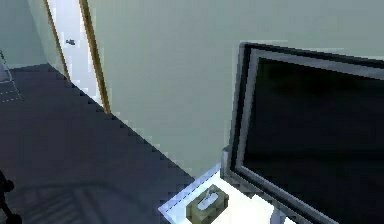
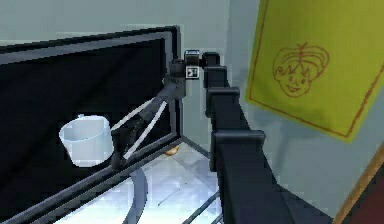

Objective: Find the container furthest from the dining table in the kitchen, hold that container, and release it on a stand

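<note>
Evidently at the drop-off: the gripper (image 2: 120,142) holds a white cup (image 2: 85,140) over the stand (image 2: 170,188).
The cup hangs at the fingers' far end, in front of the TV (image 2: 90,85) and clear of the stand's white top; how the fingers sit on it I cannot tell. Two risks, as I judge them: reaching further could knock the cup against the screen, and letting go this high could tip it or roll it off the stand's edge.
</note>
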